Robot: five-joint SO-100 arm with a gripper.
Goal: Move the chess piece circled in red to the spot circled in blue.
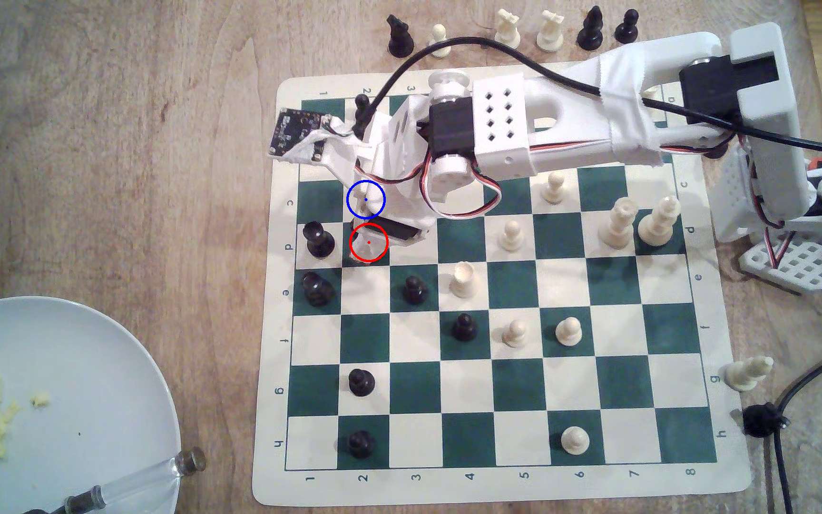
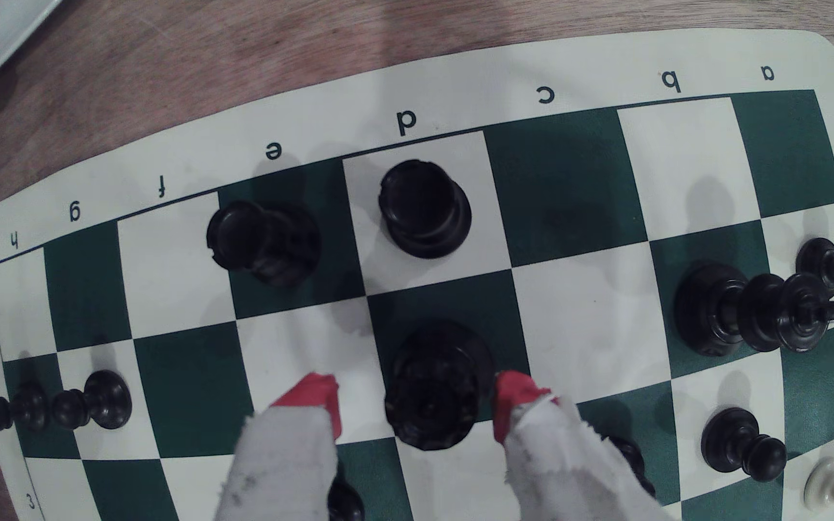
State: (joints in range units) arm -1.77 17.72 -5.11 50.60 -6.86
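- The gripper (image 2: 417, 401) is open, its red-tipped fingers (image 2: 319, 396) straddling the black chess piece (image 2: 435, 385), which stands on a green square of the chessboard (image 1: 488, 487); one tip looks very near or touching the piece, the other is apart from it.
- In the exterior view the arm reaches in from the right, wrist bent down over the red-ringed square near the board's left edge and hiding the piece.
- The blue-ringed spot (image 1: 366, 199) is the adjoining cream square, just farther.
- To do this well, centre the fingers, close evenly, lift straight, and avoid the neighbouring black rook (image 2: 425, 210).
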